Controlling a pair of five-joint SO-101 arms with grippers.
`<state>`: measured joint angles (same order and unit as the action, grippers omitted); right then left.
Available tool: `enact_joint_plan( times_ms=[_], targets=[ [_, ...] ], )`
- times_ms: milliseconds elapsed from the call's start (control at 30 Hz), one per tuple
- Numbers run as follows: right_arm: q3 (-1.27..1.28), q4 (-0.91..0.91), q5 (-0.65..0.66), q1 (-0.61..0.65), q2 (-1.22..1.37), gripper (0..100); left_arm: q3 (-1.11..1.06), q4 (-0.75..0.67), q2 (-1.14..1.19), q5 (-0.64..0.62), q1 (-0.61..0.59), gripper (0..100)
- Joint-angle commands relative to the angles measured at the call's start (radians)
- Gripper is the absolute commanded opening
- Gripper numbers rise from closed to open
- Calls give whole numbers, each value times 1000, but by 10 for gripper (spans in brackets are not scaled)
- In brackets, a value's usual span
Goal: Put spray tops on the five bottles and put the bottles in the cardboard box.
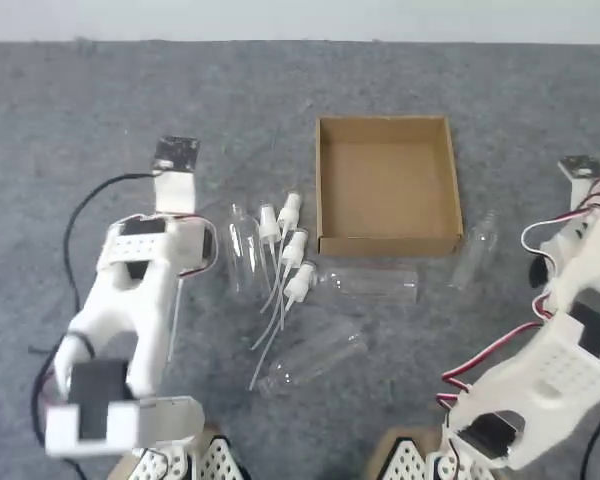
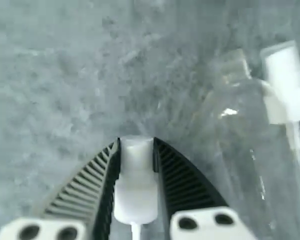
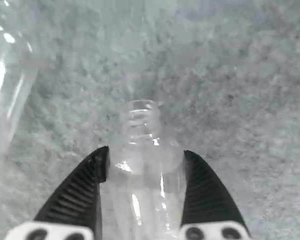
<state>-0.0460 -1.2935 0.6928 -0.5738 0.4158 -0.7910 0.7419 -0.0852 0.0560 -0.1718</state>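
Over open carpet (image 2: 65, 75), left claw (image 2: 136, 142) clamps a spray top (image 2: 135, 195); right claw (image 3: 145, 155) clamps a bottle (image 3: 142, 180).

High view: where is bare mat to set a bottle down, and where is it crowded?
Free: the wide strip of mat beyond the cardboard box, and the box's own floor. Crowded: between the left arm and the box's near corner, where spray tops and clear bottles lie close together.
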Motion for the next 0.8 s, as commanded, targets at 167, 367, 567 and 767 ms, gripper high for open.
enact_joint_plan(
  times_ms=[167, 367, 567, 767],
  targets=[
    [-57, 22, -61, 30, -13, 13, 177, 52, 149, -12, 11, 115],
    [-57, 12, -20, 28, -13, 13, 219, 133, 118, -5, 9, 141],
    [-57, 12, -6, 13, -13, 13, 249, 181, 121, 12, 8, 140],
    [-55, 12, 23, -7, -13, 13, 259, 178, 230, 25, 14, 137]
  ],
)
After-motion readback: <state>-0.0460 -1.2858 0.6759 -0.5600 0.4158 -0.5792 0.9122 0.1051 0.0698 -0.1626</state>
